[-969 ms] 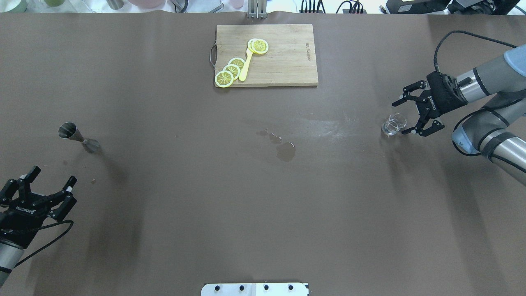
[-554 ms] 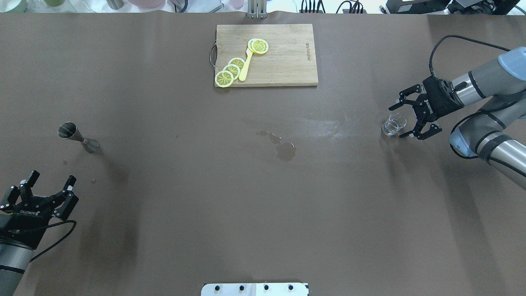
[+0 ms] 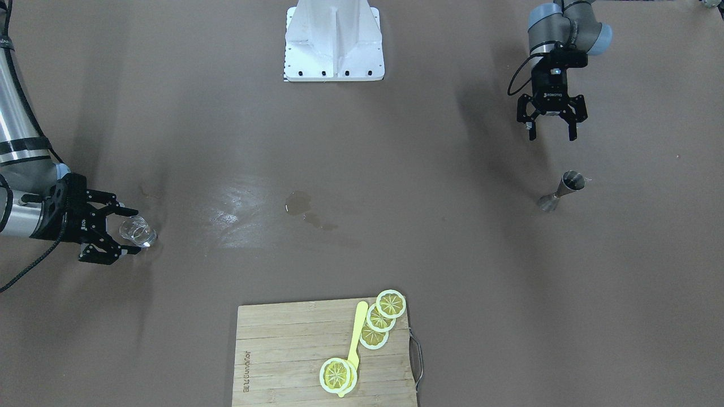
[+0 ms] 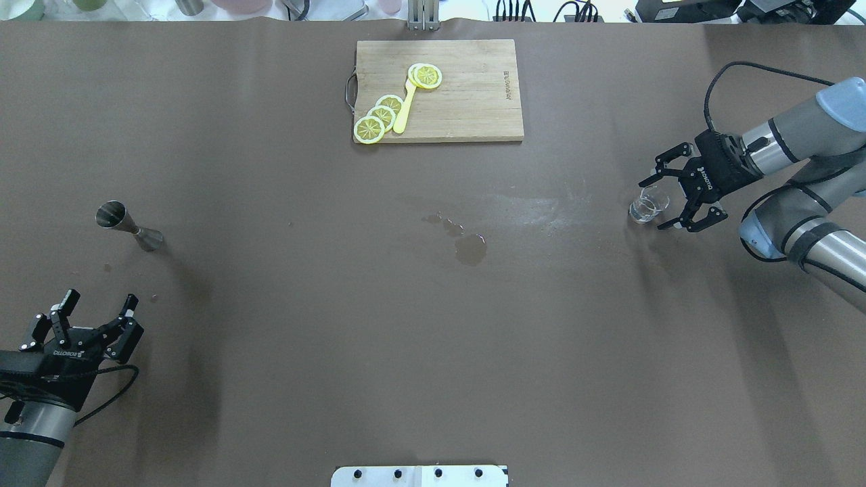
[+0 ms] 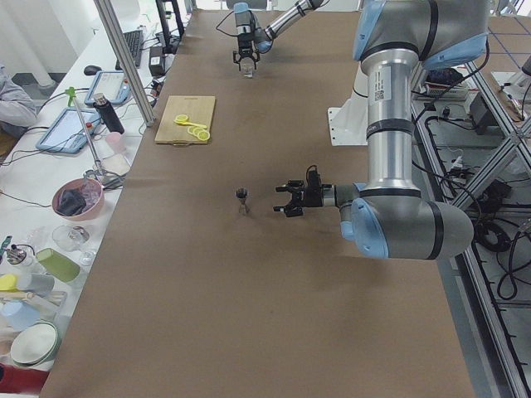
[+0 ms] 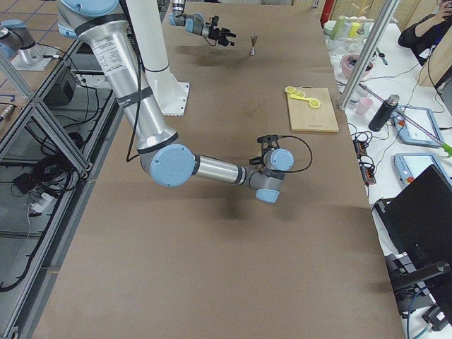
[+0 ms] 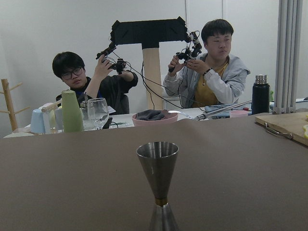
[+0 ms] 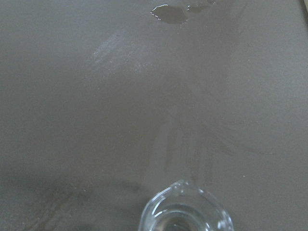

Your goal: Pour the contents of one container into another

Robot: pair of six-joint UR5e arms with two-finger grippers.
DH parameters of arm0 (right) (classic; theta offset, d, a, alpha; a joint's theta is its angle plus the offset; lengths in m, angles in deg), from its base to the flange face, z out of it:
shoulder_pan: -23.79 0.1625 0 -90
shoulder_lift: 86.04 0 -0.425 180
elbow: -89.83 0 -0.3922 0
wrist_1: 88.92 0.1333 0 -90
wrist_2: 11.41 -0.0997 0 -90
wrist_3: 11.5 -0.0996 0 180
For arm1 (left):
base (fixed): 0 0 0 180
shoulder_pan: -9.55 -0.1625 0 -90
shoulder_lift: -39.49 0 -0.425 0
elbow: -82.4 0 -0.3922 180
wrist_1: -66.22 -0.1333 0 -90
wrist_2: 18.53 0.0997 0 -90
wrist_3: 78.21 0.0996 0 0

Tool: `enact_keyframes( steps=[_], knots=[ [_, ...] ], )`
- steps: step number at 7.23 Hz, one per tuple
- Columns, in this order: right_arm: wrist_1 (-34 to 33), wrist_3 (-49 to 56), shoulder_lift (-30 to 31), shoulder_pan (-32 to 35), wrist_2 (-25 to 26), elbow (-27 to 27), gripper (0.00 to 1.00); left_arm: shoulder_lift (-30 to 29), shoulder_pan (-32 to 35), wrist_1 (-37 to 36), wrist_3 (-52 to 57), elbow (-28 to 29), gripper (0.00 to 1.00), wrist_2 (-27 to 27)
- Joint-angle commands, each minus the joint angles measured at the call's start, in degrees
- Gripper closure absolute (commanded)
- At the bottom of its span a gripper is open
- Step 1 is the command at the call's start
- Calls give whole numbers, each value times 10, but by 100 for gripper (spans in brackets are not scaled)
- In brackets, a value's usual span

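Barely begun. Straddling the small spouted glass (image 4: 648,207) on the table's right side with the right gripper (image 4: 655,203) spread wide, clamping nothing. Hanging short of the steel jigger (image 4: 128,226) with the left gripper (image 4: 101,302) open, empty. Left to do: grasp, lift, carry, pour.

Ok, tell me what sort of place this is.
Probably a robotics lab staged as a bar counter: operators working handheld controllers behind the table, a steel jigger and small glass on it, lemon slices on a cutting board.
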Motion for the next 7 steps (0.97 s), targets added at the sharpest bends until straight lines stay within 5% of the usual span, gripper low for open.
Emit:
enact_keyframes(
  steps=[1,7],
  knots=[
    [-2,16,0,-1,-4,0,17,-7,20,-26,-5,1,3,-41],
    [-6,35,1,-1,-5,0,53,-145,167,-65,-3,106,11,-103]
  ],
)
